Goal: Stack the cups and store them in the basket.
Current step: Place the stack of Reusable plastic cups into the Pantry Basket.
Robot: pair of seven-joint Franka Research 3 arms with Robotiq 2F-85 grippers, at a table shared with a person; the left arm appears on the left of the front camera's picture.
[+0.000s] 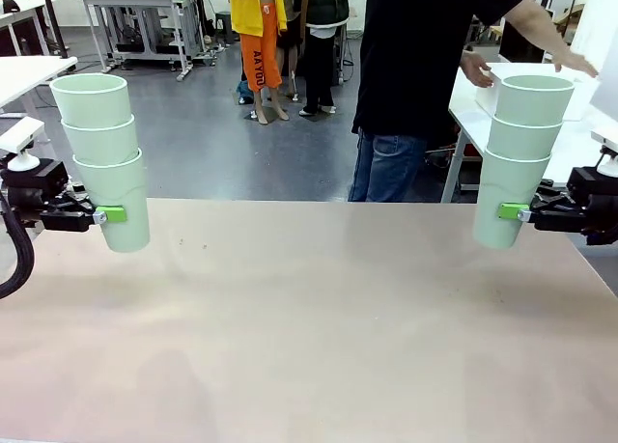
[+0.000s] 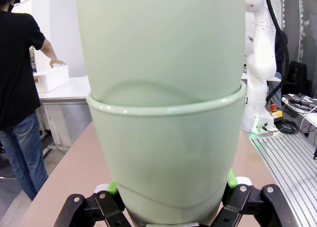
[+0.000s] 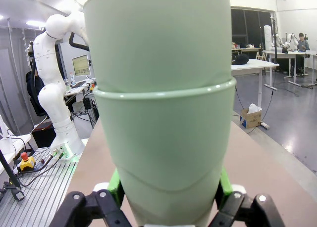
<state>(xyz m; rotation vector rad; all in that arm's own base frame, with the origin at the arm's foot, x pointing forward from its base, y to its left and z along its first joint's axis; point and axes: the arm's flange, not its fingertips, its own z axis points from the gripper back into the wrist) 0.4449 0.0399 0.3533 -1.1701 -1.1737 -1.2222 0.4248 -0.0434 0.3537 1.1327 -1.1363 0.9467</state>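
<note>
Two stacks of pale mint-green cups hang above the table, three cups in each. My left gripper point(image 1: 114, 214) is shut on the bottom cup of the left stack point(image 1: 106, 153), near the table's left edge. My right gripper point(image 1: 506, 211) is shut on the bottom cup of the right stack point(image 1: 521, 144), near the right edge. Both stacks lean slightly outward. In the left wrist view the held cups point(image 2: 166, 113) sit between green pads point(image 2: 113, 187). The right wrist view shows its held cups point(image 3: 163, 113) the same way. The white basket point(image 1: 488, 88) rests on a side table at the far right, under the person's hands.
A person in a black shirt point(image 1: 425, 47) stands beyond the far edge, reaching right toward the side table point(image 1: 463, 115). The beige tabletop point(image 1: 309, 318) lies bare between the two arms. Another white table point(image 1: 24, 71) stands at the far left.
</note>
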